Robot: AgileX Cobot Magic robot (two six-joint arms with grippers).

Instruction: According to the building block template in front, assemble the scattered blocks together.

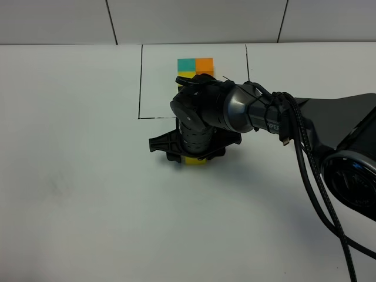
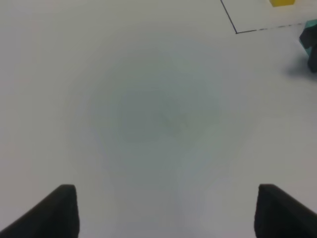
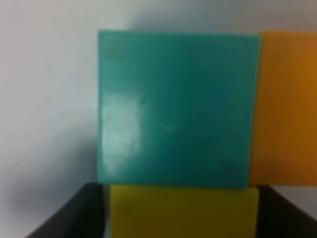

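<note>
Your right gripper sat over the yellow block; I could not tell if its jaws gripped. Teal block touched orange block. Your left gripper stood apart, empty. The template lay near the table's far edge.

Robot lab bench: plain white table; grey panelled wall

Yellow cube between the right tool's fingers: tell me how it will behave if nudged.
The yellow cube has flat faces, so it should slide, not roll. It looks rigid, unlikely to deform. It sits flush against the teal cube, beside the orange cube, so a push toward them would probably shift them too.
</note>
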